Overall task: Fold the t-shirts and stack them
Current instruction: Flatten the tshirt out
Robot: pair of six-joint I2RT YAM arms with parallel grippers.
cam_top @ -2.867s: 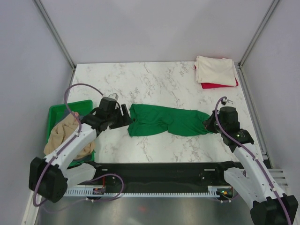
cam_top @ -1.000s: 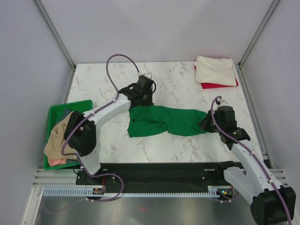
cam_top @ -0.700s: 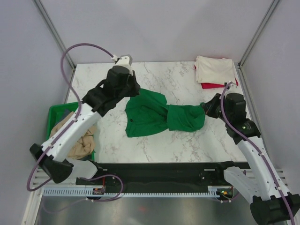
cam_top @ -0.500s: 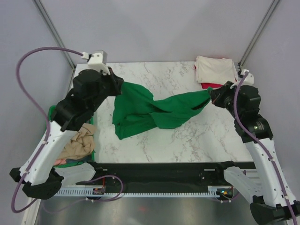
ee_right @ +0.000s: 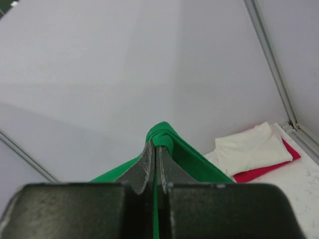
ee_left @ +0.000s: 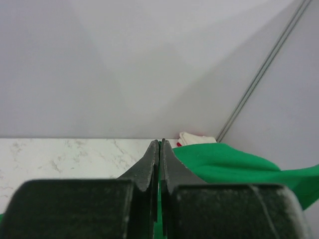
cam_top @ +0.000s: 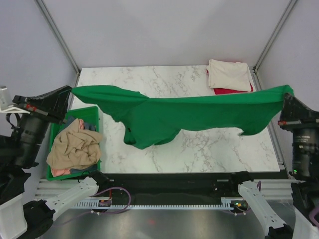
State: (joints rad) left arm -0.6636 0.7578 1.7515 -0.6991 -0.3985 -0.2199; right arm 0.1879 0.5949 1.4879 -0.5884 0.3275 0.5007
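A bright green t-shirt [cam_top: 189,115] hangs stretched in the air across the whole table, high between both arms. My left gripper [cam_top: 71,91] is shut on its left end; my right gripper [cam_top: 285,94] is shut on its right end. The left wrist view shows the left gripper [ee_left: 161,144] pinching green cloth [ee_left: 234,167]. From the right wrist, the right gripper [ee_right: 155,146] has the green cloth [ee_right: 162,133] bunched over its tips. A folded cream-white t-shirt [cam_top: 229,73] lies on a red t-shirt [cam_top: 230,90] at the back right corner. A tan t-shirt [cam_top: 74,151] is crumpled in the bin.
A green plastic bin [cam_top: 57,119] stands at the table's left edge. The shirt's lower part droops toward the marble table [cam_top: 164,79] near the middle. Metal frame posts [cam_top: 57,35] rise at both back corners.
Both arms have risen and swung apart, lifting the green t-shirt off the table and stretching it out wide in the air. Earlier the left gripper moved onto the shirt's left end and took hold.
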